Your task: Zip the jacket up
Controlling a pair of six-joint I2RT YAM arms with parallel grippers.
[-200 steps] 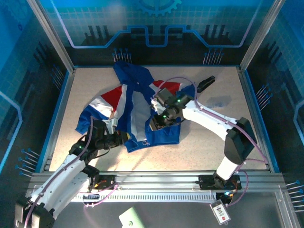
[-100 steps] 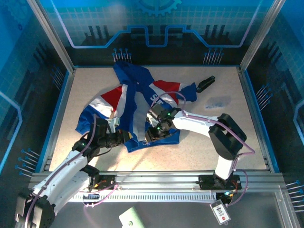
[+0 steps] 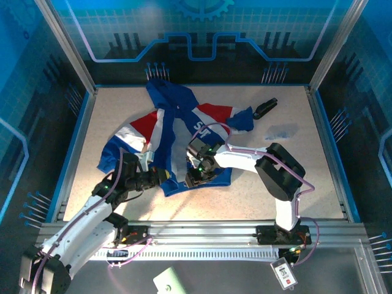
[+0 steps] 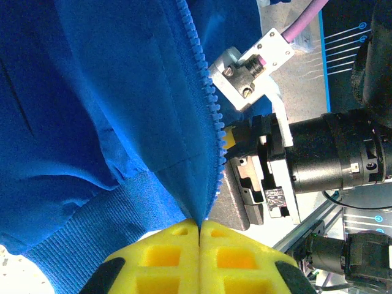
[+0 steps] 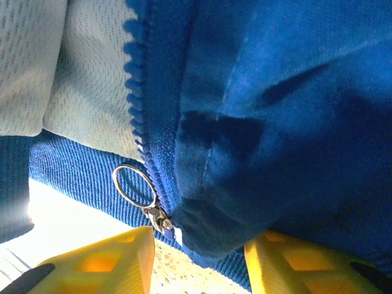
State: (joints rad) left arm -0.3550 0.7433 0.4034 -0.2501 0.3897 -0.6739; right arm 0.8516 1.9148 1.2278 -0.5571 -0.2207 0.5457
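Blue jacket (image 3: pixel 174 138) lies spread on the table (image 3: pixel 318 177). Your left gripper (image 4: pixel 200 225) is clenched on its hem (image 4: pixel 92 245) at the foot of the zipper (image 4: pixel 209 110), anchoring it. Your right gripper (image 5: pixel 199 244) stands released astride the pull ring (image 5: pixel 133 185), ready to seize it.

I am working over a speckled beige table (image 3: pixel 306 184), which is lying bare along my right side and is edged by a blue rim (image 3: pixel 75 153). A small black object (image 3: pixel 265 108) is lying near the far right corner, and a faint bluish smudge (image 3: pixel 280 130) is showing on the tabletop just nearer than it. A blue-lit back wall (image 3: pixel 202 37) with a circuit pattern is glowing behind. A grooved metal rail (image 3: pixel 202 233) is running along the near edge, with a white tag (image 3: pixel 283 274) and a pale card (image 3: pixel 165 283) sitting below it.
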